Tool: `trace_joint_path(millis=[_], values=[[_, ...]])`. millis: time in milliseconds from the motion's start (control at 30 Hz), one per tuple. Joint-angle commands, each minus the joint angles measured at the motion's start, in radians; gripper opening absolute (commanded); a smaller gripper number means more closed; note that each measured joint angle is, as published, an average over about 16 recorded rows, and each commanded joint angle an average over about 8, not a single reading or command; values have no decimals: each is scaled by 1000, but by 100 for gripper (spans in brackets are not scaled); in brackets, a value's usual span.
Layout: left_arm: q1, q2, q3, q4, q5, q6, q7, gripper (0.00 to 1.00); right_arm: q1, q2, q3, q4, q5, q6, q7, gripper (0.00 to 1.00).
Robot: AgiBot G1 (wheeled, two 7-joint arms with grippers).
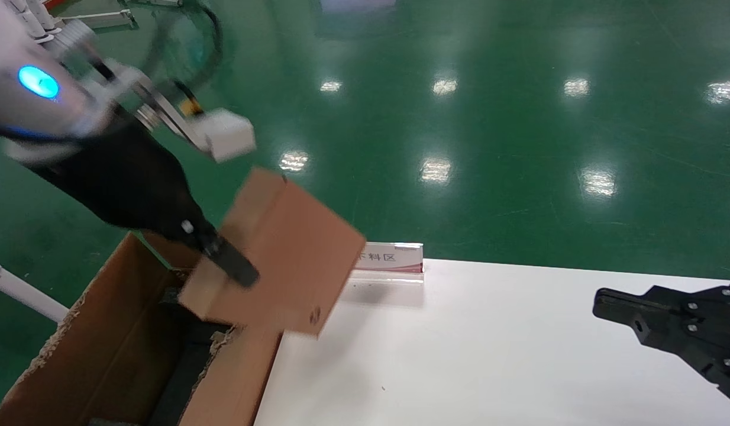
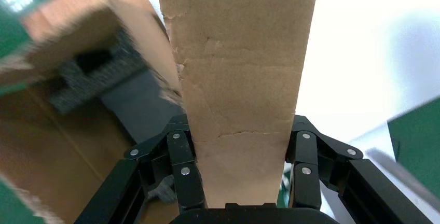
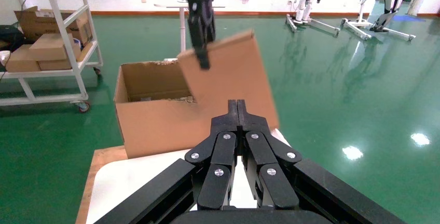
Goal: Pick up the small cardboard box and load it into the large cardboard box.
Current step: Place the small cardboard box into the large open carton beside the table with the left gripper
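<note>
Above the far-left corner of the white tabletop (image 1: 489,349), the left tool (image 1: 235,263) holds the small cardboard box (image 1: 288,248) in the air, tilted, with one corner low over the rim of the large cardboard box (image 1: 105,355). From the left wrist the two black fingers (image 2: 181,167) press flat against opposite faces of the small carton, closed on it with the brown card filling the gap between them. The large carton stands open just beside the tabletop's left edge, its flaps up, its edges ragged and dark foam lining showing inside. The small box hangs partly over that opening and partly over the tabletop; it seems not to touch the big carton, though blur makes that hard to judge. A small sign (image 1: 391,258) with printed characters stands at the tabletop's far edge, just behind the lifted box. The right tool (image 1: 604,307) sits low over the right side of the tabletop, well apart from both boxes, its fingers (image 3: 234,115) pressed together with nothing between them. Green glossy floor (image 1: 489,118) lies beyond
</note>
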Motion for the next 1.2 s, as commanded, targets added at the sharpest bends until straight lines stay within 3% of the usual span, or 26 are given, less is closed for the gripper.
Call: trace_joint_path(millis=[33,267,633,933,1200], values=[[-31,-23,-13,-7,8,1,5,0,0,0,0,0,0,0,0,100],[-237,-19,156,-27,36,2,-2,0,0,0,0,0,0,0,0,100],[-495,124,618,-7,-103,3,28,0,0,0,0,0,0,0,0,100],[-537,165,917,13,-215,3,60,0,0,0,0,0,0,0,0,100],[-477,145,1047,96,-286,3,114,0,0,0,0,0,0,0,0,100]])
